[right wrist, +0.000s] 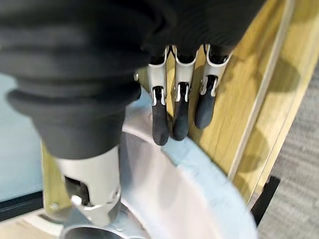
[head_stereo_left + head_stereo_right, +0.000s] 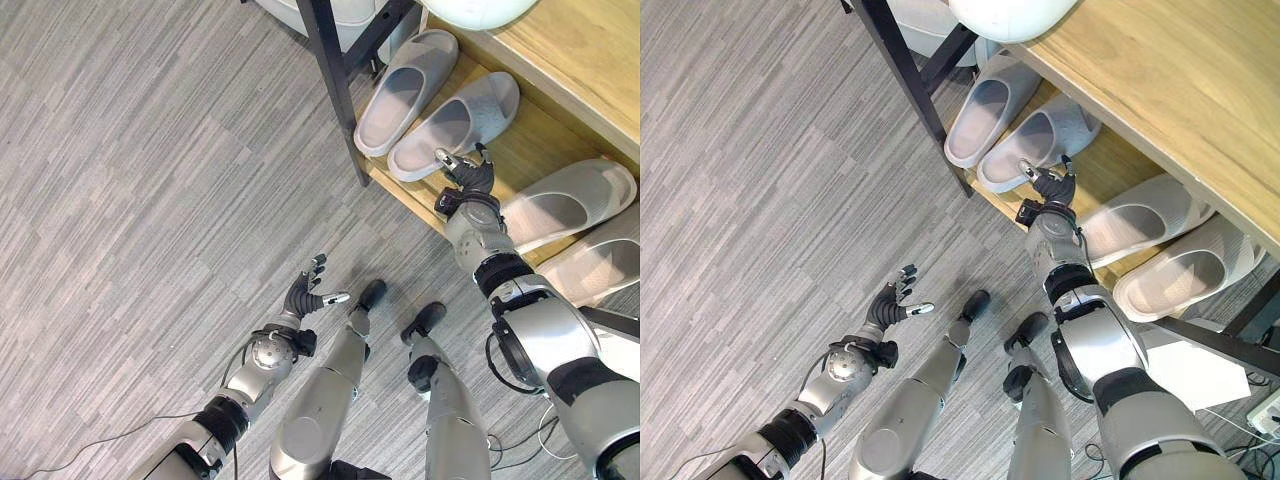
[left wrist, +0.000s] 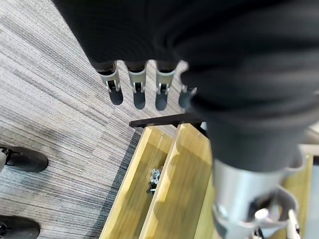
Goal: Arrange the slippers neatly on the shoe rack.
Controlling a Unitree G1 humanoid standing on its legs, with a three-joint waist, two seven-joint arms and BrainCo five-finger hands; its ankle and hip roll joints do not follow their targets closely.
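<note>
Several grey slippers lie on the low wooden shelf point(image 2: 545, 150) of the shoe rack. One pair sits at the left end: a slipper point(image 2: 405, 90) beside the black leg and its mate point(image 2: 455, 125). Two more slippers point(image 2: 565, 205) point(image 2: 600, 265) lie further right. My right hand point(image 2: 468, 180) is at the heel of the second slipper point(image 1: 199, 199). Its straight fingers point(image 1: 179, 119) rest their tips on the rim and hold nothing. My left hand point(image 2: 305, 295) hangs open over the floor, apart from the rack, with straight fingers point(image 3: 137, 84).
The rack's black metal leg point(image 2: 335, 80) stands at its left corner. The upper wooden shelf point(image 2: 590, 50) overhangs the slippers and carries a white rounded object point(image 2: 475, 10). Grey wood-grain floor point(image 2: 150, 200) spreads to the left.
</note>
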